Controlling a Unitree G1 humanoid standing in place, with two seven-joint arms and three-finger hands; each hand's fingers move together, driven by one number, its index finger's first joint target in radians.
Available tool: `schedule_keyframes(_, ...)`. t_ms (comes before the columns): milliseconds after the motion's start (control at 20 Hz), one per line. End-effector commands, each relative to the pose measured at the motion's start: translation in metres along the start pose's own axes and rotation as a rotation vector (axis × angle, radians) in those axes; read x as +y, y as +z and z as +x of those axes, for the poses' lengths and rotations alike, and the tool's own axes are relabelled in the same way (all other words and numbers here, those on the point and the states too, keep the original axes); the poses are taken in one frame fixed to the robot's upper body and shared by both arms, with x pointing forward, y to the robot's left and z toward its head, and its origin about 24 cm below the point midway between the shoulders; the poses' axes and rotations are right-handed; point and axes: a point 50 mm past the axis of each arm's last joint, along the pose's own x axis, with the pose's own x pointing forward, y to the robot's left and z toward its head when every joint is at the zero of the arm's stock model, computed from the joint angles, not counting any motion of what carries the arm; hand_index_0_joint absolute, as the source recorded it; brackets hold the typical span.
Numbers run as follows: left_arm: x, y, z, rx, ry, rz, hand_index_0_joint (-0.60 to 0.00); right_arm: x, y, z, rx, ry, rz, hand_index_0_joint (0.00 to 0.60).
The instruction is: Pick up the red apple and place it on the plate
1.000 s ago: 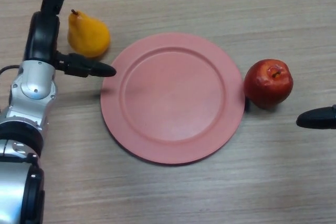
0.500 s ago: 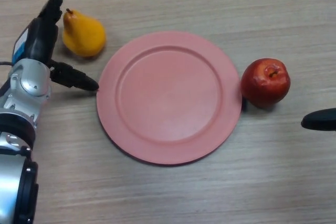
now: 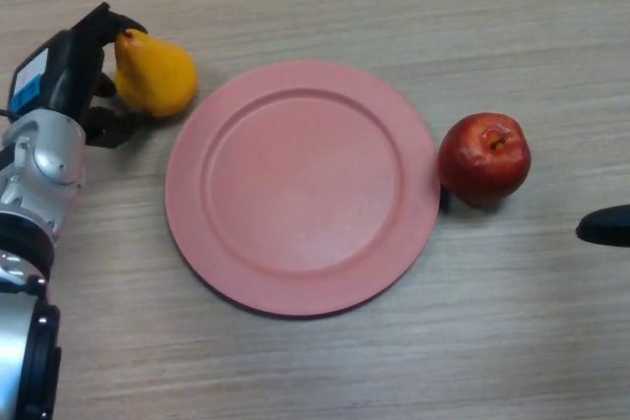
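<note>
Wood-grain worktop (image 3: 325, 371) with a pink plate (image 3: 301, 186) sitting in the middle, nothing on it. Red apple (image 3: 483, 157) is upright just off the plate's right rim, pretty much touching it. Over on the left, the left hand (image 3: 81, 71) has its fingers curled around the yellow pear (image 3: 153, 74), one hooked over the stem end. Right hand (image 3: 604, 226) only pokes in at the right edge, well apart from the apple, can't tell how its fingers are set.

One head camera looks steeply down, fairly close (no second view), onto the wooden table (image 3: 325, 361).
</note>
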Motion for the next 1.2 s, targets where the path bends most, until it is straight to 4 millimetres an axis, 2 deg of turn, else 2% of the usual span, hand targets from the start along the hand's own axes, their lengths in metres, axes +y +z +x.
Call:
schedule_keyframes(50, 0.045, 0.013, 0.012, -0.108, 0.193, 0.058, -0.600, -0.007, 0.029, -0.006, -0.177, -0.040, -0.047, 0.000)
schedule_keyframes(150, 0.058, 0.018, 0.013, -0.155, 0.263, 0.055, -0.600, -0.006, 0.028, -0.006, -0.180, -0.040, -0.048, 0.000)
schedule_keyframes(200, 0.061, 0.019, 0.013, -0.168, 0.280, 0.059, -0.600, -0.006, 0.029, -0.006, -0.181, -0.039, -0.048, 0.149)
schedule_keyframes(250, 0.064, 0.020, 0.013, -0.180, 0.296, 0.063, -0.600, -0.005, 0.029, -0.006, -0.181, -0.038, -0.047, 0.250)
schedule_keyframes(300, 0.076, 0.027, 0.012, -0.239, 0.363, 0.065, -0.600, -0.004, 0.030, -0.005, -0.182, -0.032, -0.049, 0.100)
schedule_keyframes(350, 0.087, 0.033, 0.011, -0.292, 0.420, 0.061, -0.600, -0.004, 0.031, -0.005, -0.184, -0.028, -0.051, 0.000)
schedule_keyframes(400, 0.089, 0.034, 0.010, -0.306, 0.424, 0.073, -0.600, -0.003, 0.030, -0.005, -0.184, -0.027, -0.050, 0.149)
schedule_keyframes(450, 0.091, 0.036, 0.010, -0.321, 0.430, 0.079, -0.600, -0.003, 0.030, -0.005, -0.184, -0.026, -0.050, 0.249)
schedule_keyframes(500, 0.102, 0.041, 0.005, -0.385, 0.461, 0.096, -0.600, -0.001, 0.030, -0.005, -0.179, -0.019, -0.047, 0.099)
schedule_keyframes(550, 0.109, 0.044, -0.001, -0.435, 0.477, 0.132, -0.600, 0.001, 0.030, -0.004, -0.176, -0.011, -0.044, 0.000)
schedule_keyframes(650, 0.120, 0.046, -0.011, -0.459, 0.467, 0.110, -0.600, 0.002, 0.030, -0.004, -0.181, -0.008, -0.047, 0.000)
schedule_keyframes(750, 0.119, 0.042, -0.030, -0.448, 0.382, -0.025, -0.600, 0.002, 0.028, -0.004, -0.178, -0.006, -0.042, 0.000)
schedule_keyframes(800, 0.123, 0.043, -0.044, -0.475, 0.308, -0.205, -0.600, 0.001, 0.027, -0.003, -0.178, -0.004, -0.031, 0.000)
schedule_keyframes(1050, 0.137, 0.039, -0.064, -0.489, 0.350, -0.189, -0.600, 0.000, 0.024, -0.003, -0.175, -0.004, -0.008, 0.000)
schedule_keyframes(1200, 0.139, 0.042, -0.074, -0.484, 0.315, -0.260, -0.600, 0.001, 0.023, -0.002, -0.172, -0.001, 0.002, 0.000)
